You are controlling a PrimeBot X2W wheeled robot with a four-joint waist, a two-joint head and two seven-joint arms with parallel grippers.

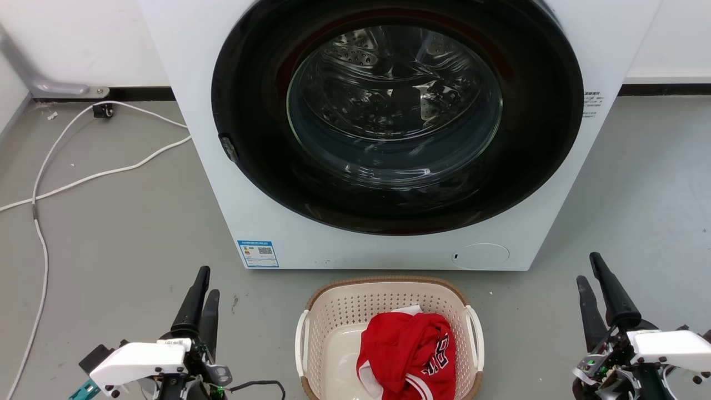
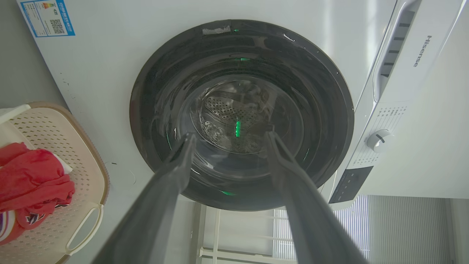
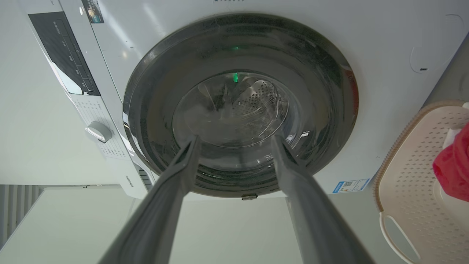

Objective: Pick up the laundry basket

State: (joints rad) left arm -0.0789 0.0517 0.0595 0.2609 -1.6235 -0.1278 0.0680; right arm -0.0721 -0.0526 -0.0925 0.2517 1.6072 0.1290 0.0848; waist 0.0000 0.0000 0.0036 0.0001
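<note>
Floor level: holding left tool and right tool spread open, empty, flanking the laundry basket sitting before the washing machine; judging it light, rigid, best gripping by white handles.

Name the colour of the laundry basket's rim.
Brown basket rim; head view shows it best.

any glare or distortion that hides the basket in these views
Head view: even light, laundry basket sharp, reflections on the washer door. Left wrist view: wide-angle curving, green glints in the door, basket cut off. Right wrist view: same.
</note>
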